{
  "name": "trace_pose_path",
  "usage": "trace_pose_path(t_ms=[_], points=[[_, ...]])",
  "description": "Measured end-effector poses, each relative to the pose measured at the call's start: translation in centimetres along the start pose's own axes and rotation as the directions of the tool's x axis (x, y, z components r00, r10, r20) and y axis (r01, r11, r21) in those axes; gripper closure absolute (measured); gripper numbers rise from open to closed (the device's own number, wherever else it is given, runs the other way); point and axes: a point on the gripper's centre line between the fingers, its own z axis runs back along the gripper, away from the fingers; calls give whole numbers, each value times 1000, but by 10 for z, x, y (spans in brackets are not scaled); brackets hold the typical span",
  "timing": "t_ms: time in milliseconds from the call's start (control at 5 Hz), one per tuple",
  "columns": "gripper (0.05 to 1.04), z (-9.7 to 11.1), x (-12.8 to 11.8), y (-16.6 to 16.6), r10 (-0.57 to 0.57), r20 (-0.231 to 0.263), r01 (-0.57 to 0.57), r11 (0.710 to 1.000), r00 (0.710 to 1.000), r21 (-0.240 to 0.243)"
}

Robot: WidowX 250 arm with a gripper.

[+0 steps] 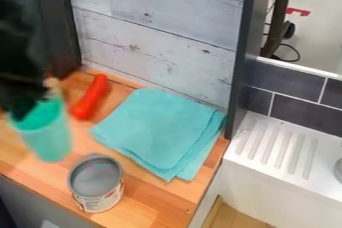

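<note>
At nine o'clock, my hand [25, 108] grasps a tilted cup [48, 136] by its rim, likely supporting it; a can [97, 184] stands at seven.

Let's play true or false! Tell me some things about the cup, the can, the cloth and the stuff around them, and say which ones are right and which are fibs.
1. The pincer is at the top of the green cup. True.
2. The can stands on top of the blue cloth. False: it stands on the wooden counter, beside the cloth.
3. The cloth lies folded on the counter. True.
4. The orange-red thing is wrapped up in the cloth. False: it lies on the counter, out in the open, between the cup and the cloth.
5. The white drainer has long ridges on it. True.
</note>
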Motion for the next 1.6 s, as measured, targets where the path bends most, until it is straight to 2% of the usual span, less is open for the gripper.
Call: trace_pose_path(t_ms=[400, 600, 1000, 1200, 1600], points=[[1003, -17, -14, 68, 121, 55, -122, 992, 991, 12], [1003, -35, -12, 84, 165, 40, -166, 986, 985, 17], [1003, -61, -8, 130, 310, 24, -311, 950, 950, 37], [1003, -74, -1, 146, 357, -1, -357, 933, 934, 48], [1003, -94, 30, 151, 368, -25, -367, 929, 929, 49]])
